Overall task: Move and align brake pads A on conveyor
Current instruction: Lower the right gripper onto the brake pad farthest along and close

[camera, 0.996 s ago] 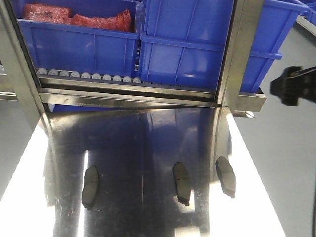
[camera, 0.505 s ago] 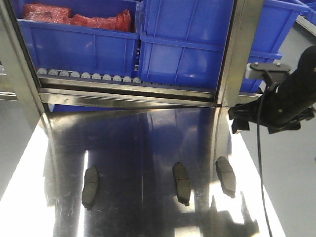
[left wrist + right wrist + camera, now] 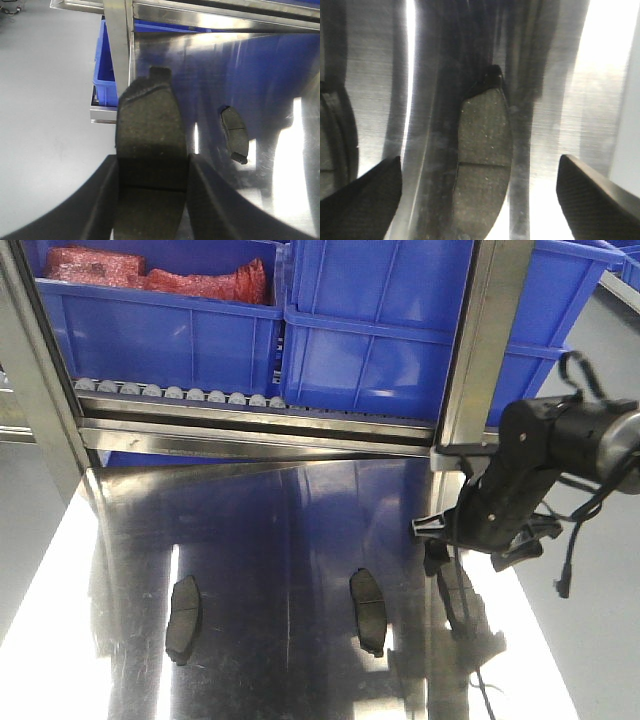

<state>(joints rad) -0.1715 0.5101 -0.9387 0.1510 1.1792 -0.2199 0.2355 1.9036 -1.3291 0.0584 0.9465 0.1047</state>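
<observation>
Steel table (image 3: 280, 540) gleaming, and the right gripper (image 3: 479, 165) hangs wide open astride the brake pad (image 3: 485, 125) by its right edge, lined up for a side pinch, while the left gripper (image 3: 152, 160) clamps a second brake pad (image 3: 150, 115) aloft, bound, I'd guess, for a conveyor out of view.

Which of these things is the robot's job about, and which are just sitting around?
For the job:
brake pad in the left gripper
brake pad under the open right gripper
two more brake pads on the steel table

Just lying about:
blue bins
red bundles in one bin
</observation>
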